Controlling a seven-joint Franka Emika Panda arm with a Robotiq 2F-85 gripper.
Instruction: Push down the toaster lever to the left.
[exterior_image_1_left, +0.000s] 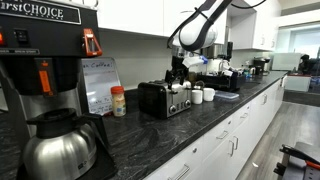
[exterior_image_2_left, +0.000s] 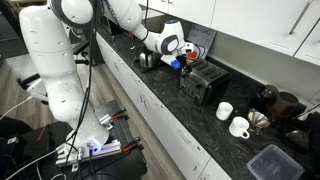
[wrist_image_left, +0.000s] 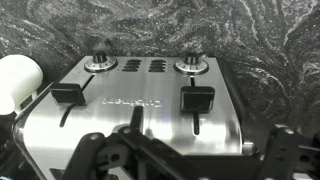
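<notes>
Gripper (wrist_image_left: 186, 163) dark, partly cropped, hides toaster (wrist_image_left: 150, 100) btm.

Dark marbled countertop (exterior_image_1_left: 200, 125) here, loaded with the toaster (exterior_image_1_left: 165, 98), two white mugs (exterior_image_2_left: 239, 127) just beside it, a coffee machine (exterior_image_1_left: 40, 50), steel carafe (exterior_image_1_left: 58, 148), little creamer bottle (exterior_image_1_left: 119, 101).

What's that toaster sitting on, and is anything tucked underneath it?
The toaster stands flat on the dark marbled counter. Nothing shows sticking out from under its edges. The spot directly beneath is covered by its own body, so that part cannot be seen.
</notes>
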